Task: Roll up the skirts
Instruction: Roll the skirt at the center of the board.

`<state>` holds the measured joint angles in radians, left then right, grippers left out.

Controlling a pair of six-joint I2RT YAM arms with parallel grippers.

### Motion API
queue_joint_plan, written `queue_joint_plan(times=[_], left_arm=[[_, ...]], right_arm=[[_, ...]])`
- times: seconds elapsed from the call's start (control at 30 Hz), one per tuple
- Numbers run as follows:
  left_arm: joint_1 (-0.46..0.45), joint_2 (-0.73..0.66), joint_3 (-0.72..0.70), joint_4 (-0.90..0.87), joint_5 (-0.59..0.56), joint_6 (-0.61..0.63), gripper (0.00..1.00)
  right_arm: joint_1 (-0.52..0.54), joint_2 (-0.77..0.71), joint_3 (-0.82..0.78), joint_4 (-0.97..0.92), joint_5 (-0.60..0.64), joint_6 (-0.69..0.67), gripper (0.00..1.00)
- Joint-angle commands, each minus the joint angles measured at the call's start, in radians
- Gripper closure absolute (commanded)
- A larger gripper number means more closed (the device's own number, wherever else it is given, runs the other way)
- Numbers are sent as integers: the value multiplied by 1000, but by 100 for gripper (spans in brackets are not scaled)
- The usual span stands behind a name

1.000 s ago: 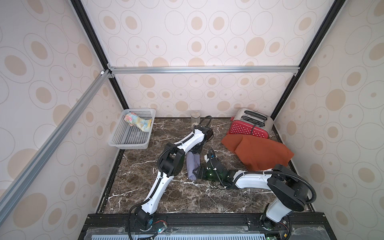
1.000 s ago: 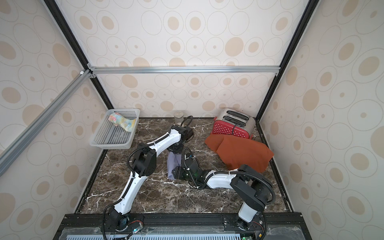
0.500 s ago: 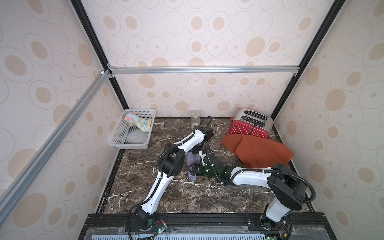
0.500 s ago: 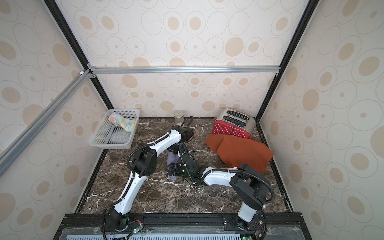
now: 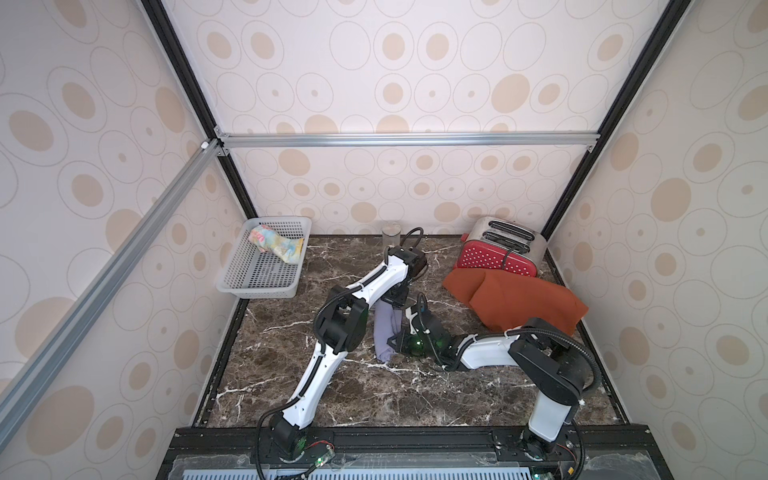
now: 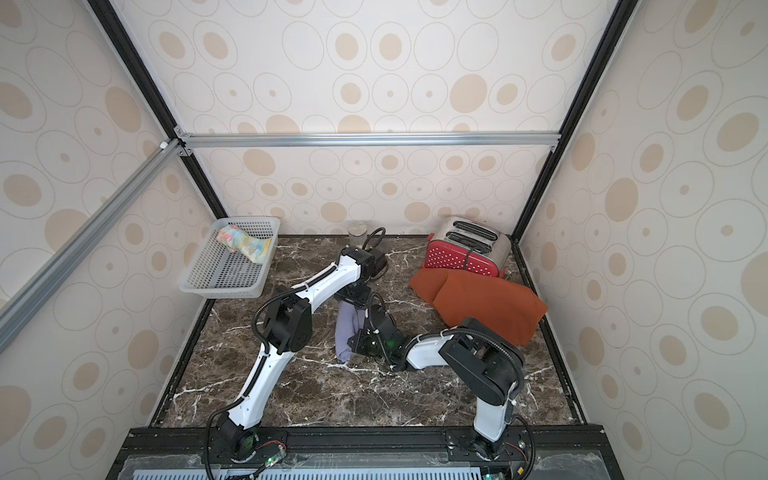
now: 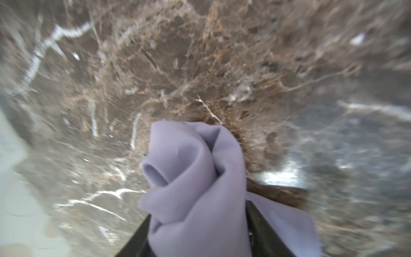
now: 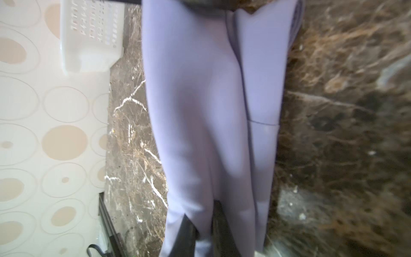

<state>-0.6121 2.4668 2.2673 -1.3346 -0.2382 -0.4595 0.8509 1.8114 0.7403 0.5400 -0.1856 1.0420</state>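
The right gripper (image 5: 394, 342) clamps the lavender skirt (image 5: 383, 328) from 3 o'clock, while the left gripper (image 5: 394, 304) straddles its 12 o'clock end, jaws apart.

Both top views look steeply down from high above the arms' base end, facing the back wall (image 5: 395, 195), and take in the whole table (image 5: 374, 395) (image 6: 353, 399); they share nearly everything. The left wrist camera sits behind the left gripper (image 7: 199, 208) and looks out between its fingers (image 7: 138, 235), very close on the lavender skirt (image 7: 189, 178). The right wrist camera looks past the right gripper (image 8: 201, 211) along the same skirt, with the basket (image 8: 89, 40) ahead and off to one side.
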Motion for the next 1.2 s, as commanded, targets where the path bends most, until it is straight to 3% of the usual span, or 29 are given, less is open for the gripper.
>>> queue_joint_plan(times=[0.0,0.07,0.27,0.5,0.63,0.87,1.17], left_arm=[[53,-95,23,18,125,-17,19],[76,-154,5,67,170,-19,3],[138,-323,-94,215,373,-6,1],[201,-670,-673,601,522,-76,1],[215,-791,-951,810,573,-143,1],[216,-813,-1281,1168,736,-259,1],[211,-744,-1397,1347,808,-315,2]], right_arm=[[-24,88,-78,114,-51,103,97],[-34,120,-96,173,-77,127,99],[-42,163,-124,251,-98,151,100],[-72,141,-176,252,-104,144,100],[-93,166,-199,293,-135,153,100],[-105,186,-219,287,-156,155,100],[-110,183,-243,264,-135,164,100]])
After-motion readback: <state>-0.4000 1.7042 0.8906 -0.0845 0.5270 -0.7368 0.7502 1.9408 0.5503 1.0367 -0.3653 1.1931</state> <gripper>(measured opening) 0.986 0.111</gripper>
